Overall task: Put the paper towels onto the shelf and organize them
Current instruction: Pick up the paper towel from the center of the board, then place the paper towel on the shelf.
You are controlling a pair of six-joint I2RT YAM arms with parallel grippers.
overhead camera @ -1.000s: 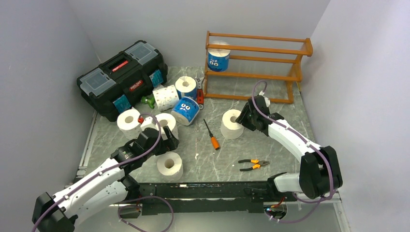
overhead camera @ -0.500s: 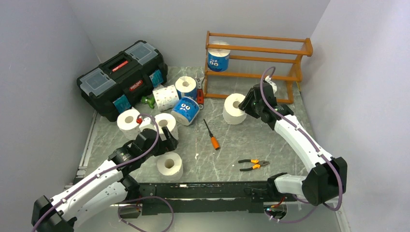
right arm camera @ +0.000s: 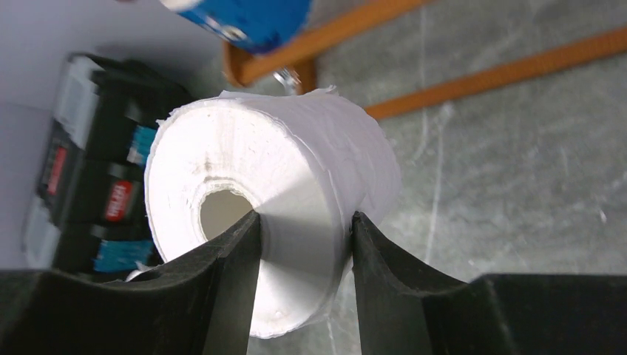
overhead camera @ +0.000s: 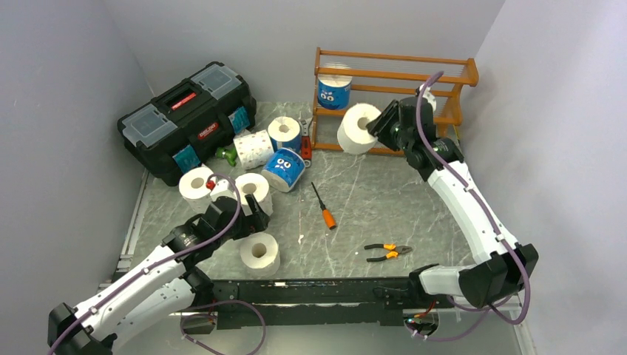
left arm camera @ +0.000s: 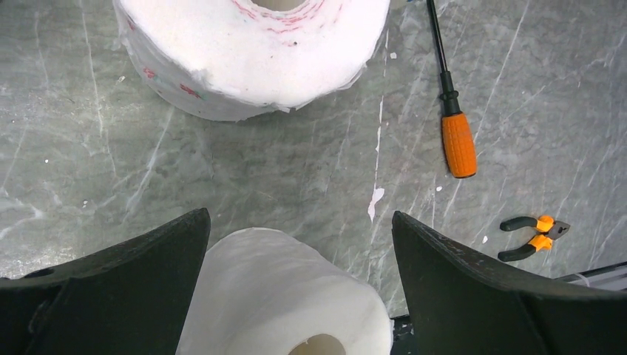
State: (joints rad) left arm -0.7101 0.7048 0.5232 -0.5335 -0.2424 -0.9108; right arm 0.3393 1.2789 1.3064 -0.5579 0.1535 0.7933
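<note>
Broadly, the grey marble table [overhead camera: 370, 207] carries a black toolbox [overhead camera: 186, 118] at the back left and the wooden shelf [overhead camera: 384, 58] at the back right. One blue roll [overhead camera: 334, 90] stands on the shelf's left end. The right gripper [overhead camera: 378, 124] is clamped on a white roll [overhead camera: 358, 128], one finger in the core and one outside, holding it in the air just in front of the shelf. The left gripper [overhead camera: 248, 214] hangs wide open and holds nothing, above and between two white rolls: a near roll [overhead camera: 259, 253] and a far roll [overhead camera: 253, 188]. Four more rolls [overhead camera: 284, 168] cluster beside the toolbox. A screwdriver [overhead camera: 324, 207] and pliers [overhead camera: 387, 252] lie mid-table.
</note>
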